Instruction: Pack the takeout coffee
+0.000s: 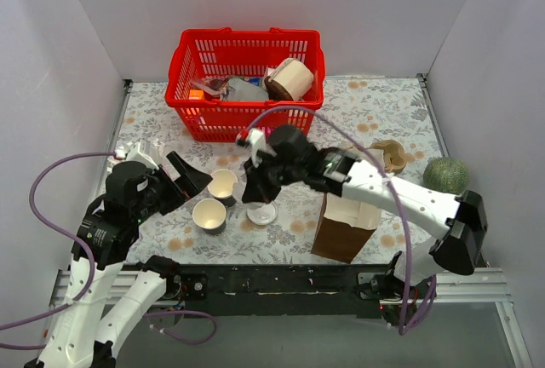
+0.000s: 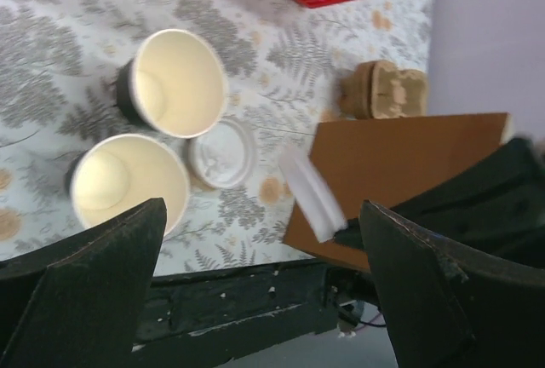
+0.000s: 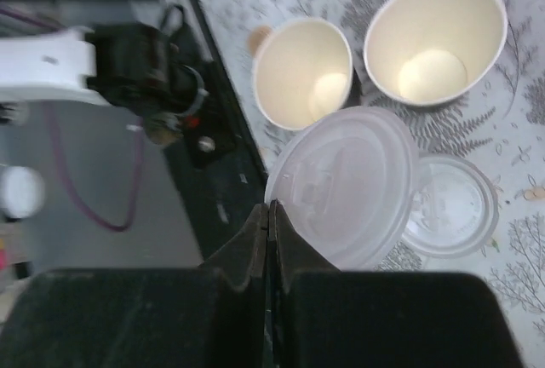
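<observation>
Right gripper [image 3: 270, 206] pinching a cloudy white lid [image 3: 341, 185] by its rim, left gripper [image 2: 262, 215] spread wide; I see two dark-walled, cream-lined cups [image 3: 304, 74] uncovered.

Pale grey walls [image 1: 341, 10], floral tabletop [image 1: 383, 112]

My fern-print table [image 1: 383, 104] carries a red basket [image 1: 247, 127]. Nearer me than the basket: a far cup [image 1: 222, 184], a near cup [image 1: 209, 214], a loose lid [image 3: 456, 206], a brown bag [image 1: 345, 233] and a pulp tray [image 1: 387, 155].
</observation>
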Available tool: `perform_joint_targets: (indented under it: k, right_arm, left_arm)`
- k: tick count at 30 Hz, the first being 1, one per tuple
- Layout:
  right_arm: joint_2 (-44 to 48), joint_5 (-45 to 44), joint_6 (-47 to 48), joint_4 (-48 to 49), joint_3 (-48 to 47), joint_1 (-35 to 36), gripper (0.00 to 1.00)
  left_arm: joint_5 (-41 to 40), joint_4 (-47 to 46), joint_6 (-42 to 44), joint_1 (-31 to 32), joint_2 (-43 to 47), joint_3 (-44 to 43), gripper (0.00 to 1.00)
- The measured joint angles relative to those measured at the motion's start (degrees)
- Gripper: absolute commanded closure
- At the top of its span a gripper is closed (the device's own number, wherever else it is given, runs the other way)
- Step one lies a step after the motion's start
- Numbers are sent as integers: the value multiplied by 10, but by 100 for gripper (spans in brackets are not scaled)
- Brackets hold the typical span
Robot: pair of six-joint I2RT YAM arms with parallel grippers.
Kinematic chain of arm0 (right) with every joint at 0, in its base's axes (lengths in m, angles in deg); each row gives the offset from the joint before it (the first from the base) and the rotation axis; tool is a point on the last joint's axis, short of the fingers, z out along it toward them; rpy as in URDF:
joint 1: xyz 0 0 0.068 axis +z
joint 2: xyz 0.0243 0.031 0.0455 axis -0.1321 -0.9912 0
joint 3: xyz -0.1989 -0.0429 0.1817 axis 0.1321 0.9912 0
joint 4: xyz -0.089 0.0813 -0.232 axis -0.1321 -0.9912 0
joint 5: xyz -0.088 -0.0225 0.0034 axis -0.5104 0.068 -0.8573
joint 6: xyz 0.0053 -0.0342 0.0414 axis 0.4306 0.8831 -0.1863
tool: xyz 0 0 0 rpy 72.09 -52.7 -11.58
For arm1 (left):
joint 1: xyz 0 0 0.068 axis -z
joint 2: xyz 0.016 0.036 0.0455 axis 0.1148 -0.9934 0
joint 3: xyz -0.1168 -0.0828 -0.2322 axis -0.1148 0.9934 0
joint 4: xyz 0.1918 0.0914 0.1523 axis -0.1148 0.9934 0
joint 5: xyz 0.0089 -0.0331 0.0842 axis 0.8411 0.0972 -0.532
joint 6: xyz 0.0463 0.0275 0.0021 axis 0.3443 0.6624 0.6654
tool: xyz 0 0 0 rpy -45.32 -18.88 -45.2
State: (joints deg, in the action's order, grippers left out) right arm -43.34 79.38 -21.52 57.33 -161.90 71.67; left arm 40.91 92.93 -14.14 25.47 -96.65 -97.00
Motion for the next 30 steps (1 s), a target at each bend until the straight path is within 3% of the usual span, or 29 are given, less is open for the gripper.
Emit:
perform_joint_targets:
  k: [6, 10, 13, 17, 20, 30]
  right_arm:
    - [61, 305, -125, 139, -3, -192, 99]
    - [65, 429, -244, 259, -2, -214, 99]
    - [70, 499, -389, 426, 24, -214, 99]
    - [72, 548, -570, 631, 51, -216, 99]
    - [72, 564, -658, 731, 52, -216, 99]
    - [69, 571, -781, 859, 53, -216, 99]
  left_arm:
    - [151, -146, 17, 0, 25, 14, 2]
    - [243, -250, 14, 0, 38, 21, 2]
    - [284, -322, 7, 0, 43, 37, 2]
    - [322, -378, -2, 0, 40, 52, 2]
    - [337, -406, -3, 0, 35, 52, 2]
    - [444, -524, -25, 0, -8, 52, 18]
